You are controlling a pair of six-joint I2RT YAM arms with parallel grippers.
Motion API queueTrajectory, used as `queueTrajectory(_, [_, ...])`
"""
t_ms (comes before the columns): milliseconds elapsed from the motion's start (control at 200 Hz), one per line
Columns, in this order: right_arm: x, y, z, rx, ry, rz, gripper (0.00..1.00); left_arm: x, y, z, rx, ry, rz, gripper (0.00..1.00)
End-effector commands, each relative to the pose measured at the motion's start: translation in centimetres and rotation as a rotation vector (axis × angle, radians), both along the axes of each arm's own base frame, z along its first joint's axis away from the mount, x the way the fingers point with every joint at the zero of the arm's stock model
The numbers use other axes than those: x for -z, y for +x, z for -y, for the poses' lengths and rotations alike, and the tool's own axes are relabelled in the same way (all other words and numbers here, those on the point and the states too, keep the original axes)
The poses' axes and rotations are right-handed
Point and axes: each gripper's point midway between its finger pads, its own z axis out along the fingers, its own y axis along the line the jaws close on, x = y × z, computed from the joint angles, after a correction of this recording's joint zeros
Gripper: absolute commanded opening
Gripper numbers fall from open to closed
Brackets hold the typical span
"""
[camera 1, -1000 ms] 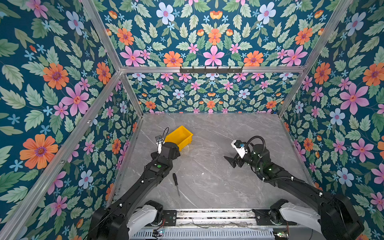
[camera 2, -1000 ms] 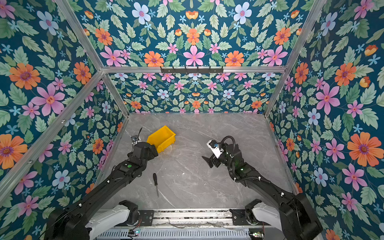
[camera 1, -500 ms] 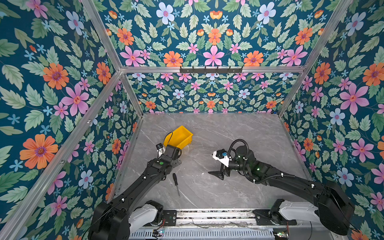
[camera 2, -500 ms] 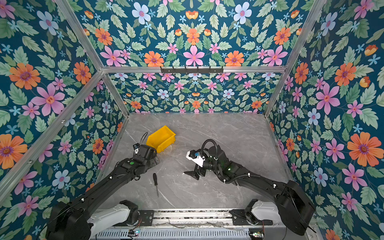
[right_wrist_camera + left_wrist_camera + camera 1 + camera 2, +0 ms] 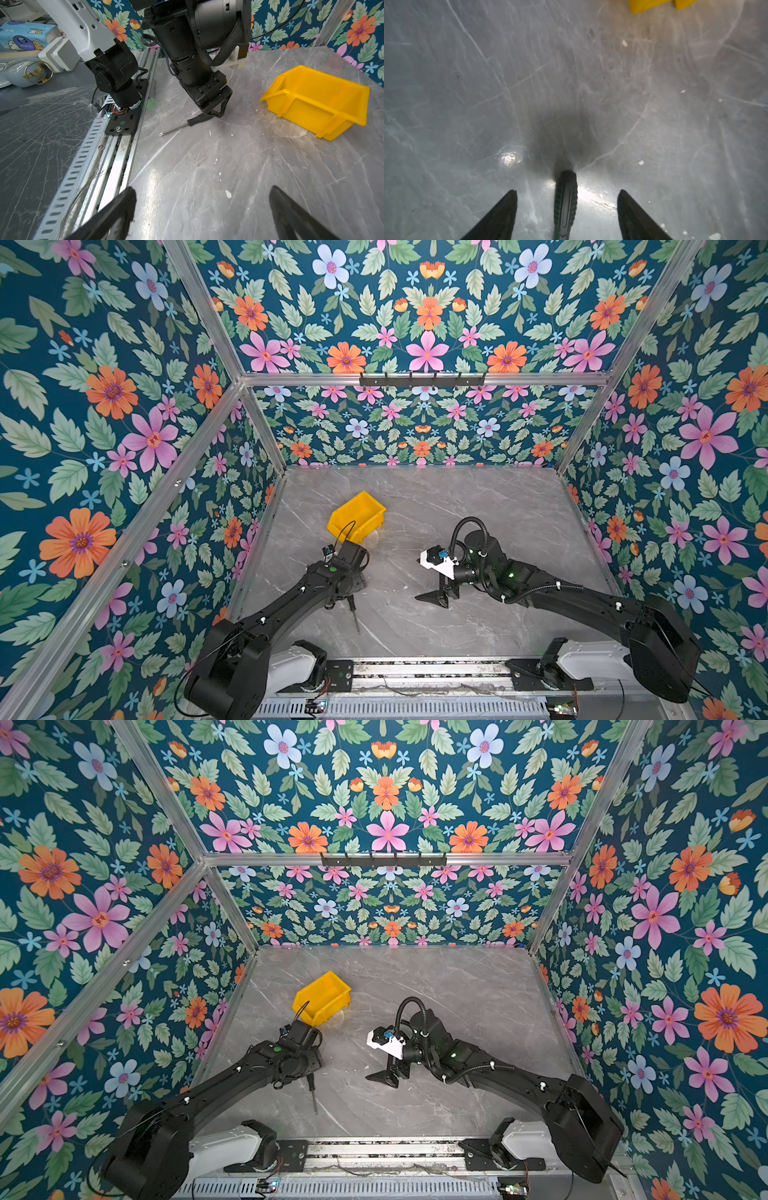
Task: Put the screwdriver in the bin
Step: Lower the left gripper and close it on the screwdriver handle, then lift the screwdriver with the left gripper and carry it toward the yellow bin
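Black jaws of the left gripper (image 5: 566, 192) have dropped from beside the yellow bin (image 5: 358, 530) to straddle the screwdriver (image 5: 565, 204) handle, partly open and narrowing, gripping nothing yet. It lies flat on the table (image 5: 457, 510), nearer than the bin; a grasp seems imminent.

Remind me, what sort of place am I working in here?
Most likely a robot test booth, not a real workshop: a grey marble-look table boxed in by flower-printed walls on a metal frame, with two black arms bolted to a rail at its front edge.
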Motion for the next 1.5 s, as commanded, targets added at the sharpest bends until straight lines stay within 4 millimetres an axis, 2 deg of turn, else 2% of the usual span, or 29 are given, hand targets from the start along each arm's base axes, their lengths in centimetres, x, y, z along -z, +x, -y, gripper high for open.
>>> queueTrajectory(0, [0.0,0.0,0.0,-0.012,-0.01,0.014,0.99,0.9,-0.4,-0.1,0.005,0.012,-0.037,0.74])
queueTrajectory(235, [0.5,0.3,0.1,0.004,-0.036,0.019,0.99,2.4,-2.0,0.1,-0.005,-0.013,-0.099,0.66])
queueTrajectory(535, [0.6,0.4,-0.4,-0.02,-0.033,0.02,0.99,3.0,-2.2,0.2,0.001,-0.007,-0.112,0.54])
queueTrajectory(675, [0.5,0.4,-0.6,-0.027,-0.031,0.02,0.99,3.3,-2.3,0.2,0.002,-0.004,-0.114,0.46])
queueTrajectory(880, [0.5,0.4,-0.6,-0.035,-0.034,0.025,0.99,3.2,-2.1,0.2,-0.007,-0.005,-0.104,0.29])
queueTrajectory(1280, [0.4,0.6,-0.7,-0.035,-0.033,0.036,0.99,1.4,-1.0,-0.1,-0.01,0.02,-0.058,0.14])
queueTrajectory(1495, [0.1,0.9,-0.8,-0.024,-0.031,0.051,0.99,-1.7,1.0,-0.1,-0.006,0.042,0.039,0.11])
